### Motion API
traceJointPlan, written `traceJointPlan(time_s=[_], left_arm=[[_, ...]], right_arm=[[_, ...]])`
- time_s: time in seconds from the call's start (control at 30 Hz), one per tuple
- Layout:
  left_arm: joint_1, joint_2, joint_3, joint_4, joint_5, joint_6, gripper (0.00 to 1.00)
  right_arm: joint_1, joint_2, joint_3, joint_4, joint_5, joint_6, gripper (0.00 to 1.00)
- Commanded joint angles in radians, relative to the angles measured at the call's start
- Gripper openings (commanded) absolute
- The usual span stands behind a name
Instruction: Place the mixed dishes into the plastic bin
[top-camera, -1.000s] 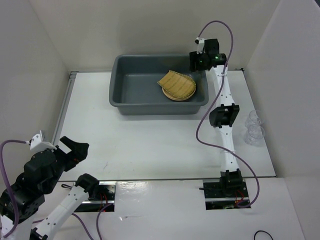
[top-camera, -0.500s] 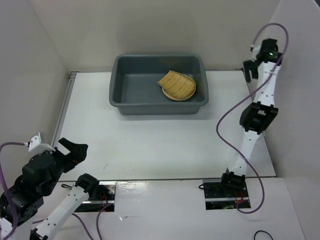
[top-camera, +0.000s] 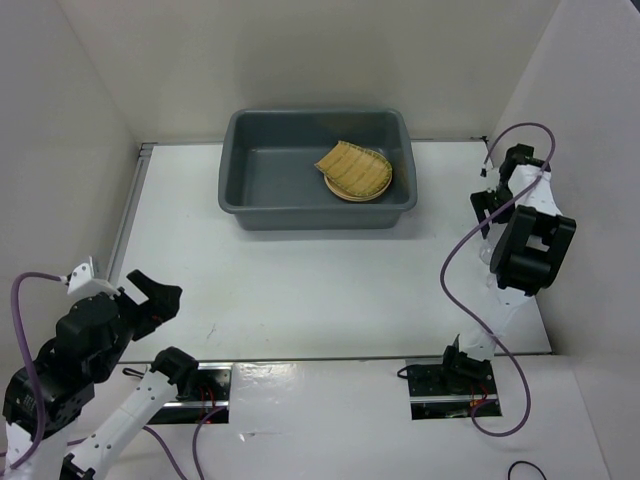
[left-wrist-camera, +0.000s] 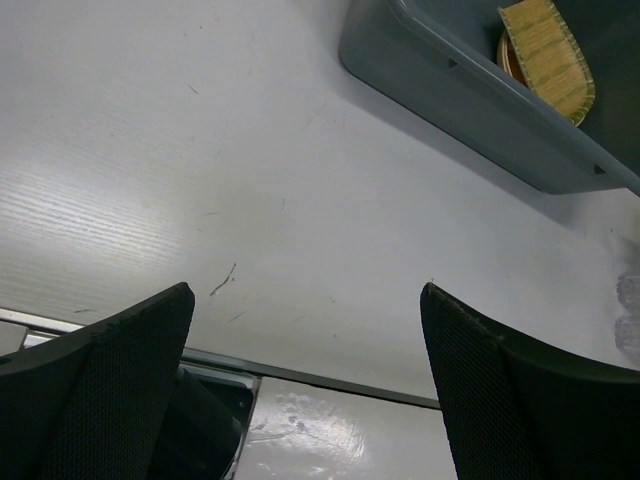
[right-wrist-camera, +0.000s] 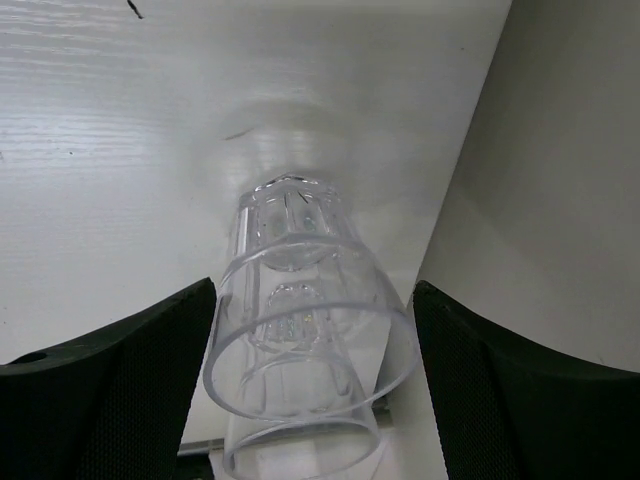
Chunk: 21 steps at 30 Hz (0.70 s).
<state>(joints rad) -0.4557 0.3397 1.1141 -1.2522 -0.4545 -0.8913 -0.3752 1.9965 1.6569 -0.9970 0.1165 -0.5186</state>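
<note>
The plastic bin (top-camera: 300, 214) stands at the back middle of the table and shows again in the left wrist view (left-wrist-camera: 450, 78). In it lies the yellow woven tray (top-camera: 352, 165) (left-wrist-camera: 552, 48) on top of a yellow-orange plate (top-camera: 352, 194) (left-wrist-camera: 504, 62). My right gripper (right-wrist-camera: 312, 290) is open at the right table edge. Two clear glasses stand in line between its fingers, a farther glass (right-wrist-camera: 290, 212) and a nearer glass (right-wrist-camera: 300, 440). From above, the folded right arm (top-camera: 528, 245) partly hides them. My left gripper (top-camera: 150, 296) (left-wrist-camera: 305, 290) hangs open and empty near the front left.
A white wall (right-wrist-camera: 560, 150) rises directly right of the glasses, at the table's right edge. White walls also close off the left and back (top-camera: 300, 60). The arm bases and a metal strip (left-wrist-camera: 330, 380) run along the near edge.
My right arm swung away from the bin's back right corner, folded down at the right edge over the glasses, and its jaws widened. The left arm only shifted slightly.
</note>
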Motion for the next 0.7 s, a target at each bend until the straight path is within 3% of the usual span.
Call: traceJointPlan(time_s=[0.0,0.23,0.43,0.67], left_arm=[[0.003,-0.002,0.001,0.028,0.0,0.003,1.0],[0.003,0.018,0.001,0.028,0.0,0.014,1.0],[0.003,0.018,0.001,0.028,0.0,0.014,1.0],[0.003,0.018,0.001,0.028,0.0,0.014,1.0]], right_arm=[[-0.005,-0.084,-0.069,0.161,0.023,-0.015,0.84],[-0.005,-0.074,-0.155,0.212,0.032,-0.015,0.84],[0.004,-0.108,-0.118,0.202,-0.021,-0.015,0.86],[0.025,-0.143,-0.128,0.17,0.023,-0.034,0.98]])
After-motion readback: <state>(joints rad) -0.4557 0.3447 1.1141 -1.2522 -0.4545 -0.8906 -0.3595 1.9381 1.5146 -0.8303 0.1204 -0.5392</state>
